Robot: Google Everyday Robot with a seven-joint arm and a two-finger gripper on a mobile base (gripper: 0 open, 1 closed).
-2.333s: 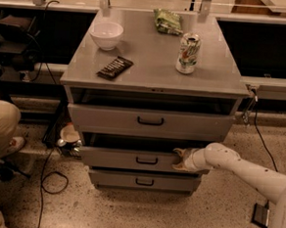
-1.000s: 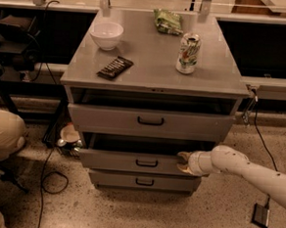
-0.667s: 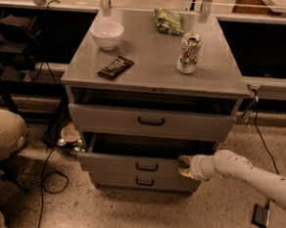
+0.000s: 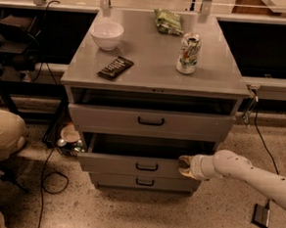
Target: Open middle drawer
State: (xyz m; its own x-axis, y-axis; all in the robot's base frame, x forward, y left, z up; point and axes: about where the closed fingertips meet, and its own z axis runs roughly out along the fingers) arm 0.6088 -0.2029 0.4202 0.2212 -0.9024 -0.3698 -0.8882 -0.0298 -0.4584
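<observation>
Grey metal middle drawer point(image 4: 115, 163) stands partly pulled out, directly left of the gripper point(image 4: 184, 166). The gripper rests against the right end of the drawer's front panel, and whether it grips cannot be told. Well above the gripper, a can point(image 4: 188, 53) stands on the cabinet top point(image 4: 152, 57).

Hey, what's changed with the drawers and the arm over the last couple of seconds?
The middle drawer has slid further out toward the camera, and the gripper at the right end of its front panel has come out with it. The top drawer, bottom drawer, white bowl, soda can and green bag have not moved.
</observation>
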